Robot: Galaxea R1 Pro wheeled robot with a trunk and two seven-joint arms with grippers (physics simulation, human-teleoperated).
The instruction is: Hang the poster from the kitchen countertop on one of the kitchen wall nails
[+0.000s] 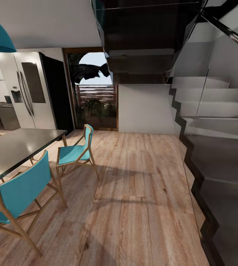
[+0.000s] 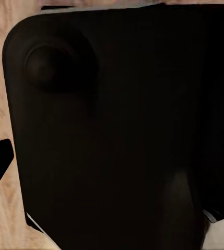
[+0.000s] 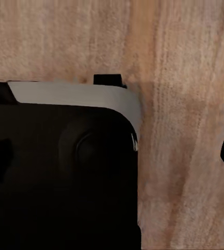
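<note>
Wood plank floor (image 1: 133,207) lies under the robot's dark base (image 2: 122,135), and whether either hand is released or clenched cannot be told. Past 2 teal chairs (image 1: 74,153) and a dark dining table (image 1: 15,147), the fridge (image 1: 26,92) marks the kitchen. The poster isn't visible, so this looks like the approach: next, drive left toward the kitchen surface.

The head camera looks forward and slightly down across the wooden floor (image 1: 133,207) toward the glass door (image 1: 95,92) and staircase (image 1: 211,111). Both wrist cameras point down, close over the robot's dark base (image 2: 122,135), sharing that floor.
</note>
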